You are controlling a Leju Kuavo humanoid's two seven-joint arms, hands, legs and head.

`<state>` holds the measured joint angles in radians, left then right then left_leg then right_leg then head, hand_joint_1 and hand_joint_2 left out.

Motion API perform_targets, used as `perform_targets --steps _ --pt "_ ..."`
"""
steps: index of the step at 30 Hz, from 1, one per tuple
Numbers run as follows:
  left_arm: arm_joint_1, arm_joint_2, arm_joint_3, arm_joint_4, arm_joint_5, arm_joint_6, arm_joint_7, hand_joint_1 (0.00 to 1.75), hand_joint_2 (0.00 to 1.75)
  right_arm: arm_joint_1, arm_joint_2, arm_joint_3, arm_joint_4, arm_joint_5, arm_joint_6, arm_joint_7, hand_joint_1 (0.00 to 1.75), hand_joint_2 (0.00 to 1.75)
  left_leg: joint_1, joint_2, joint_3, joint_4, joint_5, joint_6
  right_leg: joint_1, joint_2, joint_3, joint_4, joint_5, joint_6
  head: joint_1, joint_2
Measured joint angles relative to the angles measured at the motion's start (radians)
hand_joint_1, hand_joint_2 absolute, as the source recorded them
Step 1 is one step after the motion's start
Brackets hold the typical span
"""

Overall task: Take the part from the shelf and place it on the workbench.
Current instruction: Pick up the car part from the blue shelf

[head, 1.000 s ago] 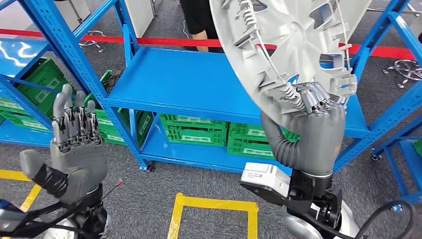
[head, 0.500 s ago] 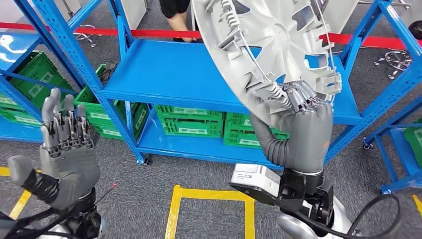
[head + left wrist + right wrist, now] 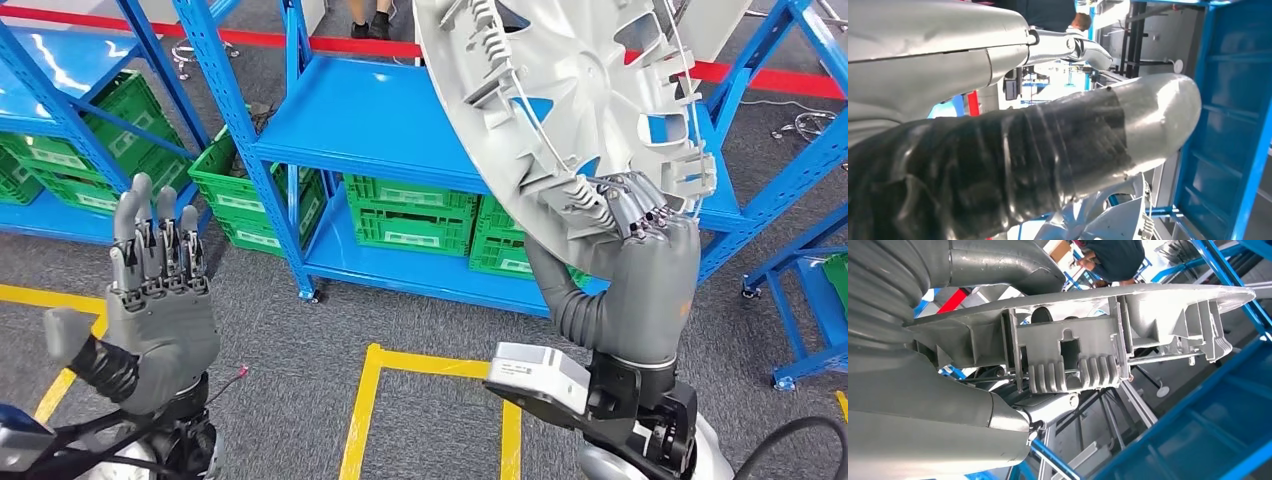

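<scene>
Carrying the part point(image 3: 590, 95) clamped in my right hand point(image 3: 640, 270), left hand point(image 3: 155, 300) spread empty; next I must find the workbench

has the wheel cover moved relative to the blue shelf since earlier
Yes. The wheel cover in the right hand has drawn back from the blue shelf toward the yellow floor marking; the whole view shifted, so the robot itself moved.

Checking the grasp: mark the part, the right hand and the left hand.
part point(image 3: 590, 95), head view, on its ribbed grey back.
right hand point(image 3: 640, 275), head view, on the palm.
left hand point(image 3: 160, 305), head view, on the palm.
</scene>
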<state>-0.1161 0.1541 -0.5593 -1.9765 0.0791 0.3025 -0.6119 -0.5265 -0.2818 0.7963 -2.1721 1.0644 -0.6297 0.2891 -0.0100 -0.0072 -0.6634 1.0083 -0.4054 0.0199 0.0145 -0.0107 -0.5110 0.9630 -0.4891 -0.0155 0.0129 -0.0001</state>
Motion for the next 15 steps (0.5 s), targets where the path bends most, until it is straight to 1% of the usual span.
perform_targets --steps 1,2,3,4,5,6,7,8,9,10,11,12,13,14,15 --pt "0.000 0.000 0.000 0.000 0.000 0.000 0.000 0.00 0.00 0.000 0.000 0.000 0.000 -0.001 0.001 0.000 1.75 1.75 0.001 -0.001 -0.014 0.031 -0.030 -0.007 -0.004 -0.002 -0.004 -0.007 0.010 -0.002 -0.005 0.000" --pt "0.001 0.001 0.000 0.000 0.001 0.000 0.000 0.00 0.00 0.000 0.000 0.000 0.000 -0.002 0.002 0.001 1.75 1.75 0.005 0.000 -0.035 0.083 -0.073 -0.014 -0.006 -0.004 -0.009 -0.008 0.019 -0.003 -0.011 0.000" --pt "0.001 0.001 -0.001 0.000 0.002 0.000 0.000 0.00 0.00 0.001 -0.001 0.000 0.000 -0.004 0.002 0.002 1.75 1.75 0.010 0.001 -0.055 0.149 -0.115 -0.021 -0.007 -0.004 -0.019 -0.008 0.026 -0.005 -0.018 0.000" --pt "0.001 0.001 -0.001 0.000 0.002 0.000 0.000 0.00 0.00 0.001 -0.001 0.000 0.000 -0.006 0.003 0.002 1.75 1.75 0.015 0.002 -0.072 0.212 -0.144 -0.026 -0.007 -0.004 -0.030 -0.006 0.033 -0.005 -0.023 0.000" --pt "0.002 0.002 -0.002 0.000 0.003 0.000 0.001 0.00 0.00 0.002 -0.001 0.000 0.000 -0.008 0.004 0.003 1.75 1.75 0.018 0.003 -0.081 0.255 -0.153 -0.031 -0.007 -0.004 -0.041 -0.003 0.039 -0.004 -0.027 0.000" --pt "0.001 0.002 -0.002 0.000 0.003 0.000 0.001 0.00 0.00 0.002 -0.002 0.000 0.000 -0.010 0.005 0.003 1.75 1.75 0.021 0.004 -0.074 0.268 -0.145 -0.033 -0.008 -0.004 -0.053 0.001 0.045 -0.002 -0.032 0.000" --pt "0.001 0.002 -0.002 0.000 0.004 0.000 0.001 0.00 0.00 0.003 -0.002 0.000 0.000 -0.012 0.006 0.004 1.75 1.75 0.022 0.004 -0.045 0.238 -0.121 -0.034 -0.009 -0.004 -0.065 0.007 0.050 0.000 -0.038 0.000" --pt "0.000 0.002 -0.003 0.000 0.004 0.000 0.001 0.00 0.00 0.003 -0.002 0.001 0.000 -0.014 0.007 0.005 1.75 1.75 0.024 0.005 -0.001 0.181 -0.097 -0.033 -0.009 -0.003 -0.076 0.014 0.054 0.003 -0.044 0.000" --pt "-0.001 0.002 -0.003 0.000 0.004 0.000 0.001 0.00 0.00 0.003 -0.002 0.000 0.000 -0.017 0.007 0.005 1.75 1.75 0.024 0.005 0.048 0.111 -0.088 -0.030 -0.009 -0.003 -0.085 0.021 0.057 0.006 -0.050 0.000" --pt "-0.002 0.002 -0.004 0.000 0.004 0.000 0.001 0.00 0.00 0.003 -0.002 0.000 0.000 -0.020 0.008 0.006 1.75 1.75 0.022 0.005 0.095 0.046 -0.087 -0.025 -0.009 -0.004 -0.093 0.027 0.060 0.010 -0.053 0.000" --pt "-0.003 0.002 -0.004 0.000 0.004 0.000 0.001 0.00 0.00 0.002 -0.002 0.000 0.000 -0.023 0.009 0.006 1.75 1.75 0.020 0.005 0.121 0.008 -0.094 -0.018 -0.009 -0.004 -0.098 0.031 0.064 0.015 -0.054 0.000" --pt "-0.004 0.002 -0.004 0.000 0.004 0.000 0.001 0.00 0.00 0.001 -0.003 0.000 0.000 -0.026 0.009 0.007 1.75 1.75 0.017 0.004 0.133 -0.011 -0.101 -0.012 -0.010 -0.004 -0.102 0.033 0.069 0.021 -0.055 0.000" --pt "-0.004 0.002 -0.005 -0.001 0.004 0.000 0.002 0.00 0.00 0.000 -0.004 0.000 0.000 -0.029 0.010 0.007 1.75 1.75 0.014 0.003 0.135 -0.017 -0.096 -0.005 -0.010 -0.005 -0.105 0.033 0.076 0.028 -0.054 0.000" --pt "-0.004 0.003 -0.005 -0.001 0.004 0.000 0.002 0.00 0.00 0.000 -0.005 0.000 0.000 -0.033 0.011 0.007 1.75 1.75 0.015 0.004 0.130 -0.020 -0.088 0.003 -0.012 -0.004 -0.109 0.034 0.078 0.034 -0.054 0.000" --pt "-0.005 0.003 -0.005 0.000 0.005 0.000 0.003 0.00 0.00 0.000 -0.007 0.000 0.000 -0.038 0.011 0.007 1.75 1.75 0.017 0.005 0.127 -0.025 -0.080 0.011 -0.013 -0.001 -0.119 0.043 0.069 0.040 -0.053 0.000"
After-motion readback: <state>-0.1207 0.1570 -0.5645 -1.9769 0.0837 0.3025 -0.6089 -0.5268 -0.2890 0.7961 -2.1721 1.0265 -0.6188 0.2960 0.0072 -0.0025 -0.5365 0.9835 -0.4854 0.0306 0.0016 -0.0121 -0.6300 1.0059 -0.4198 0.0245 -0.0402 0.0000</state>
